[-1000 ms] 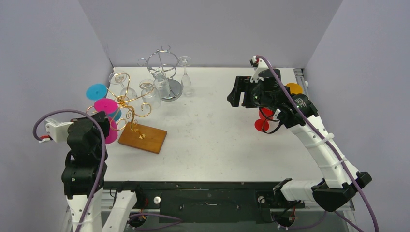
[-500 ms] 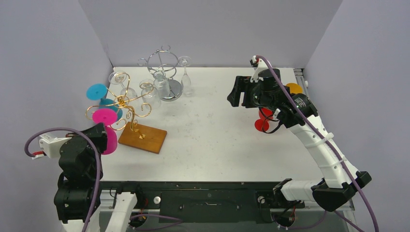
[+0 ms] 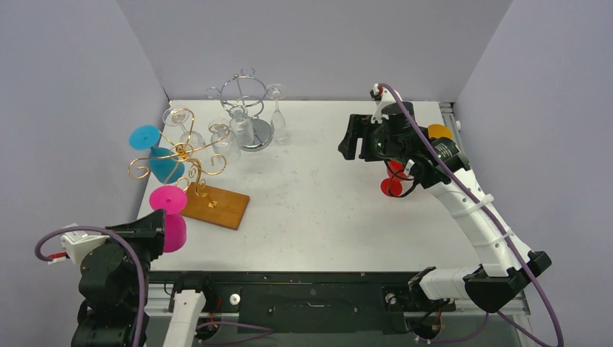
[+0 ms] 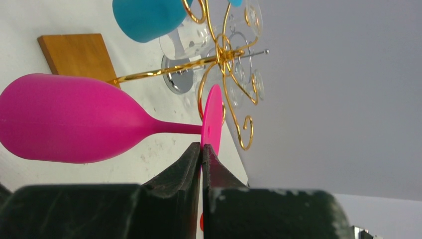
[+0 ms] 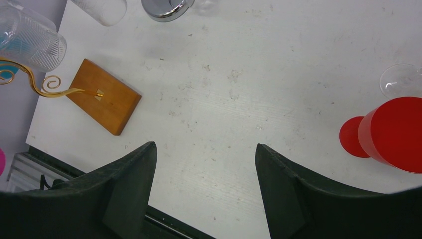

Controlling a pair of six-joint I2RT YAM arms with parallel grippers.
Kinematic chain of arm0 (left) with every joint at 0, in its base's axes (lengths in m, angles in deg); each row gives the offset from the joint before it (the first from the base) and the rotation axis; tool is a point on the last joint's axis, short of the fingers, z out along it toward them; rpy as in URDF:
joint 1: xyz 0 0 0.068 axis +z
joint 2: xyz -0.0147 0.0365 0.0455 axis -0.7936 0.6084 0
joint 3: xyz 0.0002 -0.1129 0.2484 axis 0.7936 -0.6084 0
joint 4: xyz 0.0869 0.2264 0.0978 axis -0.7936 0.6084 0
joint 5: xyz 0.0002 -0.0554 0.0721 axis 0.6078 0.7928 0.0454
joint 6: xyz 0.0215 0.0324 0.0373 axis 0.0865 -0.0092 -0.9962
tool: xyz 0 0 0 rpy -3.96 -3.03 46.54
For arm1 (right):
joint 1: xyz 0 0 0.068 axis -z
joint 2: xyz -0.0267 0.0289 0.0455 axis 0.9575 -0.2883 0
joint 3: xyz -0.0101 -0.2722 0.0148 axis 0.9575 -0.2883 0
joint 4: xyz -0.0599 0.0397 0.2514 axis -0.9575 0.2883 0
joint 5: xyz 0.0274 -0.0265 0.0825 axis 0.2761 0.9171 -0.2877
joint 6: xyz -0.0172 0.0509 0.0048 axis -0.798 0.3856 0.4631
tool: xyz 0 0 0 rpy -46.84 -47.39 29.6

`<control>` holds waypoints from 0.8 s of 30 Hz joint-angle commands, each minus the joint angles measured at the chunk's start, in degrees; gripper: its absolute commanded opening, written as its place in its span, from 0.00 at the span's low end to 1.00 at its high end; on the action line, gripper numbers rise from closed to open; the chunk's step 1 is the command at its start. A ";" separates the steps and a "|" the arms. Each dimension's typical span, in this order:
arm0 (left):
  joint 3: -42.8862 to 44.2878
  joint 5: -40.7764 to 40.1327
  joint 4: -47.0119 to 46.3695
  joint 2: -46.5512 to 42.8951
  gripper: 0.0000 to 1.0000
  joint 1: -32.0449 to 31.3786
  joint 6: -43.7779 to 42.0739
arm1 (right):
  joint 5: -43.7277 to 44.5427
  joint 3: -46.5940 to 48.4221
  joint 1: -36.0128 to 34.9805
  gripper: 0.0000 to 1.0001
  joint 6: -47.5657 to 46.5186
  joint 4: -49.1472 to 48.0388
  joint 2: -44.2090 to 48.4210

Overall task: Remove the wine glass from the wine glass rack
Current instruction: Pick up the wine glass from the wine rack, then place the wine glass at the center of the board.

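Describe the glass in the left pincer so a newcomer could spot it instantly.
Start at the gold wire rack on its wooden base, at the left side of the table. Just nearer than that base, by the near-left corner, the left pincer pinches a wine glass by its foot. It is the only magenta one; the teal glass hangs on the rack.

1. A white tabletop (image 3: 325, 210), scuffed with small grey marks, fills the middle of the enclosure.
2. Plain pale lilac-grey panels close it in: a back wall (image 3: 311, 43), a left wall (image 3: 65, 79) and a right wall (image 3: 549, 94).
3. A black rail (image 3: 311, 289) runs along the tabletop's near edge.
4. Light is even; shadows fall soft.
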 commanded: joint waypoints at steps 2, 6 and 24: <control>-1.38 10.49 2.33 -2.32 0.00 0.42 -0.17 | 0.78 1.81 -0.36 0.68 -0.67 -1.16 -0.06; -3.00 19.29 1.70 -2.44 0.00 1.37 -0.74 | 0.24 2.11 -0.41 0.68 -0.46 -1.22 -0.63; 8.90 53.78 -4.35 7.98 0.00 20.70 -5.38 | -6.10 1.77 4.02 0.68 3.77 -4.12 -2.43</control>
